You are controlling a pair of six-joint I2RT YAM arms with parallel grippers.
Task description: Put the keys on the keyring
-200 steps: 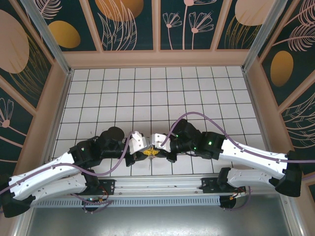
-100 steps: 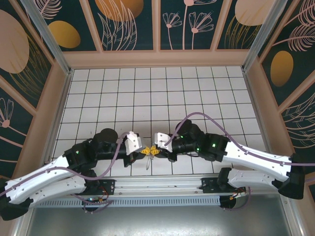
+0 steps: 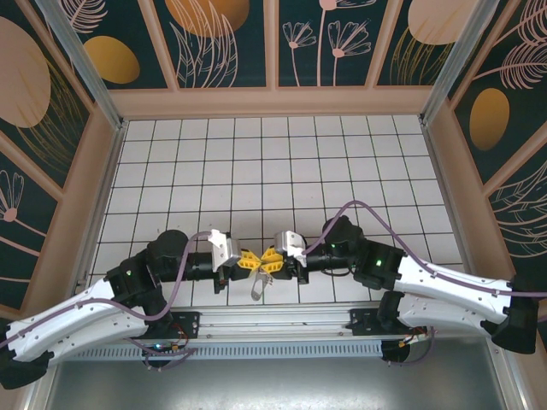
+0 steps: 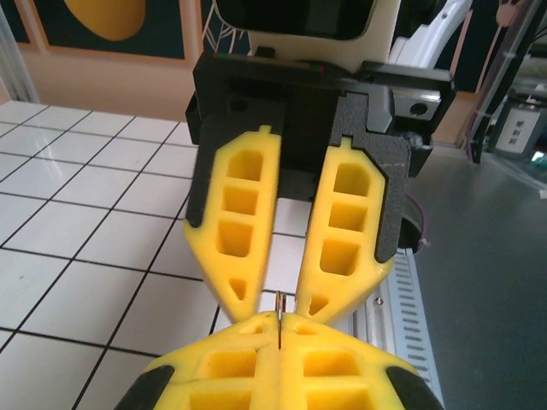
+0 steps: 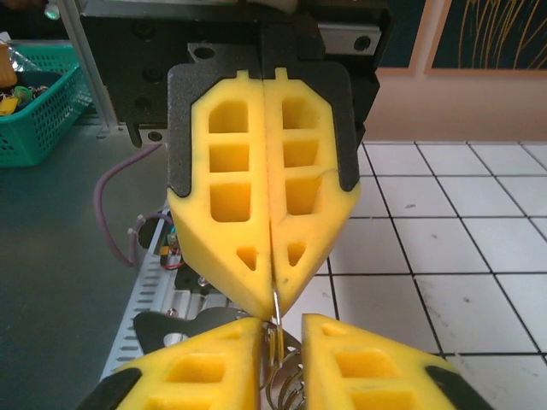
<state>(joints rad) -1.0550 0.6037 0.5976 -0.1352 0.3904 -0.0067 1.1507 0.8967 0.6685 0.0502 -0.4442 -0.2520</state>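
My left gripper (image 3: 249,261) and right gripper (image 3: 271,260) meet tip to tip over the near tiles. The keyring (image 3: 259,287) hangs below them as a greyish loop. In the left wrist view my left gripper (image 4: 279,330) is shut on a thin wire ring (image 4: 279,306) of the keyring, and the right gripper's fingers (image 4: 241,224) stand parted just beyond it. In the right wrist view my right gripper (image 5: 280,342) is open, with the wire rings (image 5: 287,381) in the gap beside one finger. The left gripper's fingers (image 5: 239,196) face it, pressed together. The keys are hidden.
The metal rail (image 3: 273,320) of the table's near edge runs just below the grippers. A green basket (image 5: 34,102) stands on the grey surface beyond that edge. Wooden walls (image 3: 273,101) bound the white tiled floor (image 3: 273,162) at the back and sides.
Both grippers have risen a little and levelled out tip to tip. The right gripper's fingers have parted; the left stays shut on the ring.
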